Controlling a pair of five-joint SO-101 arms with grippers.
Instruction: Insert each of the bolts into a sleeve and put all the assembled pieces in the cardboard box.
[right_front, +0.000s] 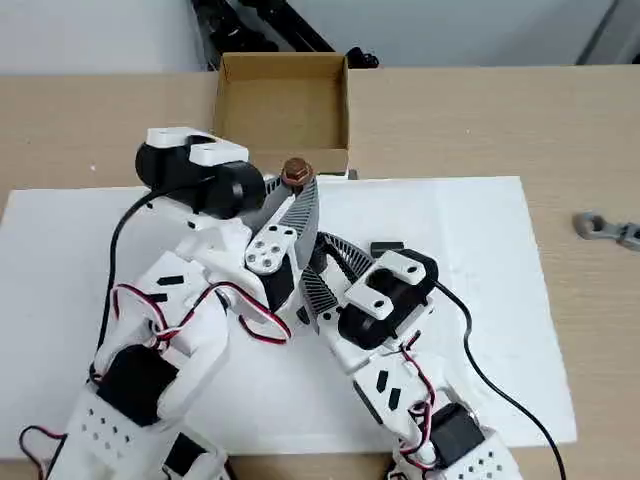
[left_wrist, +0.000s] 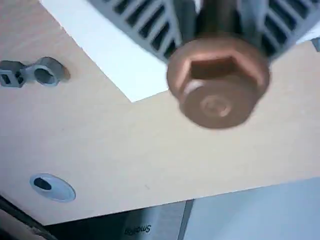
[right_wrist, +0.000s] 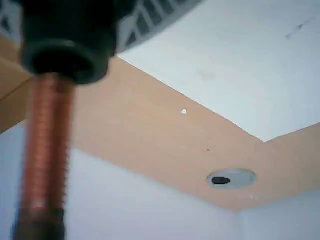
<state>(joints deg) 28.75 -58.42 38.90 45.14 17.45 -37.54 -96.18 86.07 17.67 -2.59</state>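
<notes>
Wooden table (right_front: 60, 120) is carrying a white sheet (right_front: 480, 260), and the box (right_front: 285, 110) is standing open at the far edge of that sheet. Both arms are meeting over the sheet, just in front of the box. The left gripper (right_front: 298, 188) is clenching the bolt (left_wrist: 217, 82) by the shank close under its head, and the head is sitting just short of the near box wall. The right gripper (right_front: 313, 256) is grasping the black sleeve (right_wrist: 67, 47) between its ribbed fingers. The threaded shank (right_wrist: 45, 150) is running out of the sleeve, so the insertion step is judged to be in hand: the bolt is entering, with bare thread showing beyond the sleeve. Whether the sleeve is seating fully cannot be told. The next move is calling for both parts to be held on one axis while they are being pressed together. One gripper is then needing to let go, so that the other can be lifting the assembly over the wall and into the box.
</notes>
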